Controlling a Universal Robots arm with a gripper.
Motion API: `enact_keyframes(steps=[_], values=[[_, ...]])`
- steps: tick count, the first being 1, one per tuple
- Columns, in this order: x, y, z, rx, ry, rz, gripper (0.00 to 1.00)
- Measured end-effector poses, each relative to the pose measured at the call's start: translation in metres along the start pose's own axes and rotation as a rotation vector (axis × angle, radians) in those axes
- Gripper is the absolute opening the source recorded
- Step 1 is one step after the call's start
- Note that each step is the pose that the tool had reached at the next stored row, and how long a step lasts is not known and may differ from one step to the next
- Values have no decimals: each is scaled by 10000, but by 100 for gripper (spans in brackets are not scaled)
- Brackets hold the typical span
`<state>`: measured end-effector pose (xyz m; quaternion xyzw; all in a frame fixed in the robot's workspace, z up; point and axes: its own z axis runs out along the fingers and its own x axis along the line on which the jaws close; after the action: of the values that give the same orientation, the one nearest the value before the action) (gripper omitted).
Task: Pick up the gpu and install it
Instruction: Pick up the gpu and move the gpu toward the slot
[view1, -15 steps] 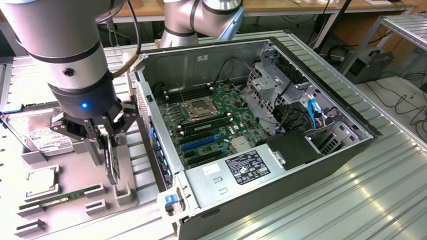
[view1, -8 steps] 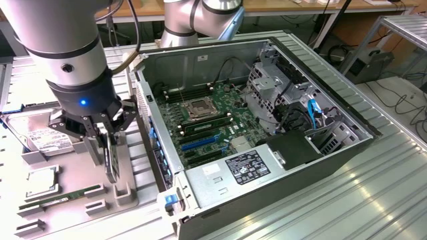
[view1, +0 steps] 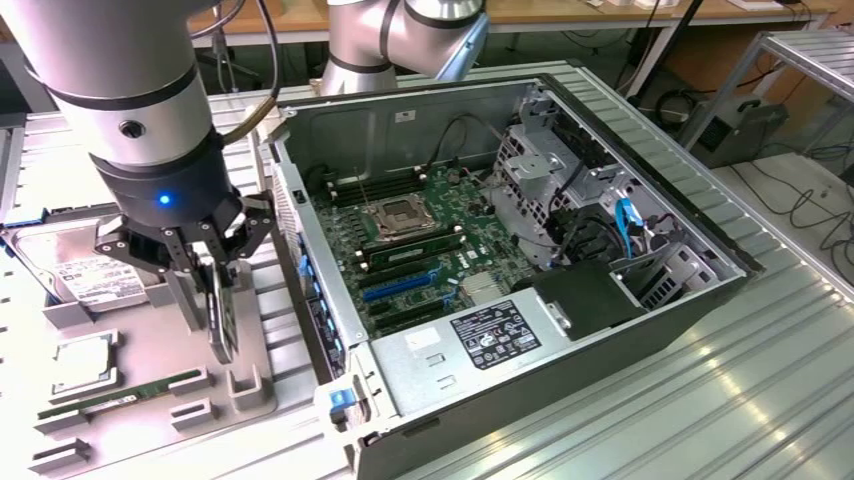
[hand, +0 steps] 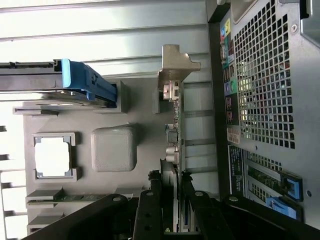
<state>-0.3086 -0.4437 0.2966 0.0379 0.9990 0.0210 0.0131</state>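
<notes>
- The black multi-fingered gripper (view1: 214, 275) on the silver arm hangs over the flat grey parts tray (view1: 147, 335), on the exterior view's left, beside the open computer case (view1: 400, 120).
- Its jaws stand partly closed, with a finger on each face of the gpu (view1: 222, 325), a thin black expansion card held on edge and upright.
- In the wrist view the card (hand: 172, 137) runs out from between the fingers (hand: 154, 200), and its silvery metal bracket (hand: 176, 62) is at the far end.
- The card's lower edge sits low among the tray's grey holders; I cannot tell whether it has cleared them.
- The pick-up looks part done: the card is gripped but is at the tray, well apart from the case's inside.
- The install is all left: the blue expansion slot (view1: 398, 288) on the green motherboard is bare.
- The slim green memory stick (view1: 120, 393) and the silver hard drive (view1: 80, 270) lie untouched on the tray.
</notes>
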Motion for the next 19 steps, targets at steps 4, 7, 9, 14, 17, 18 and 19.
enact_keyframes(steps=[4, 7, 9, 14, 17, 18, 19], values=[[-1, 1, -19, -1, -2, 0, 26], [-1, 2, -32, -1, -2, 0, 26], [-1, 2, -36, -2, -2, 0, 26], [-1, 4, -59, 2, 1, 0, 26], [-2, 5, -72, 0, 0, 0, 26], [-2, 5, -77, 0, 0, 0, 26], [-2, 5, -85, 1, 1, 0, 26]])
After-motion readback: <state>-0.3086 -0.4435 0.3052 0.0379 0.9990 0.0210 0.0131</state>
